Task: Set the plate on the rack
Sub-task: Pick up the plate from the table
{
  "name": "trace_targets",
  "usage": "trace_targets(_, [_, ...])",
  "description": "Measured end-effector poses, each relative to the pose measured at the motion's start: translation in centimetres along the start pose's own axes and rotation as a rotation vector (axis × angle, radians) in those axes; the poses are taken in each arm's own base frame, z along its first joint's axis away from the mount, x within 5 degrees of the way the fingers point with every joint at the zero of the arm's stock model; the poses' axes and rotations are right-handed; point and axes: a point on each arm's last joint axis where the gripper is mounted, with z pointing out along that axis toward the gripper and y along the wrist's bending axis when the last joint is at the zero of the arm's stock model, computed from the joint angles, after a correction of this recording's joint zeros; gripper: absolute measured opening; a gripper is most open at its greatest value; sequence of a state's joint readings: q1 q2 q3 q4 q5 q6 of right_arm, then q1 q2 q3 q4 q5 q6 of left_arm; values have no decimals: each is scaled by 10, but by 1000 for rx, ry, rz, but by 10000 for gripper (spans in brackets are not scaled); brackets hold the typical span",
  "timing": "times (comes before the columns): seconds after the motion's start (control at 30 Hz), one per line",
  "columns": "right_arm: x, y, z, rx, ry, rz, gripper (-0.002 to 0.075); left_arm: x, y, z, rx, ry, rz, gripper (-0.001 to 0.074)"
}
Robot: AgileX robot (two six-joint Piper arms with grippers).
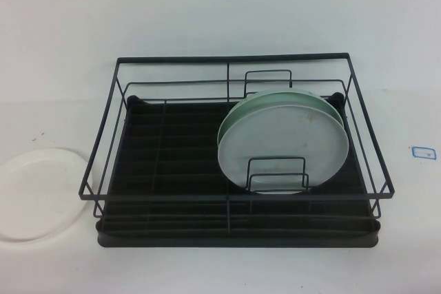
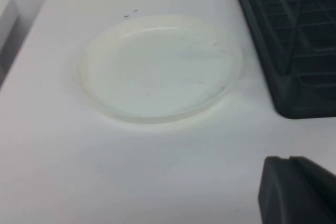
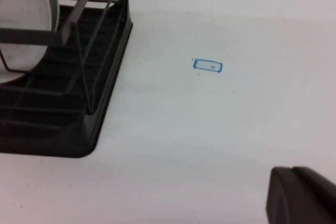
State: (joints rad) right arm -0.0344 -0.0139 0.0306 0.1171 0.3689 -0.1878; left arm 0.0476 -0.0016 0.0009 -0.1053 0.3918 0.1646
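Rack (image 1: 234, 232) holds two plates; one plate (image 1: 38, 194) on table; both grippers' fingers unclear.

The setting looks like a bare test bench in a lab rather than a lived-in kitchen. A plain white table (image 1: 227, 266) runs back to an equally plain white wall, carrying only kitchenware: a black wire rack (image 1: 238, 153) with two plates stood in it and a creamy-white plate (image 1: 36, 194) lying flat beside it. A small blue-outlined rectangle (image 1: 423, 151) is marked on the table, like a placement marker.
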Motion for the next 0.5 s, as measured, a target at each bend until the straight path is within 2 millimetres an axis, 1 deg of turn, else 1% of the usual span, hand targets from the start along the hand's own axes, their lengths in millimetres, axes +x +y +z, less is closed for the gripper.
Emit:
trace_targets(0.17, [0,0,0,0,0,0,19,0,-2,0,46,-3,16,0])
trace_targets(0.23, [0,0,0,0,0,0,19,-1,-2,0,42,-10,32,0])
trace_targets(0.37, [0,0,0,0,0,0,19,-2,1,0,2,-27,132,0])
trace_targets(0.43, [0,0,0,1,0,-2,19,-2,2,0,-1,-27,139,0])
trace_targets(0.5, [0,-1,0,16,3,-45,19,-2,2,0,-1,-27,139,0])
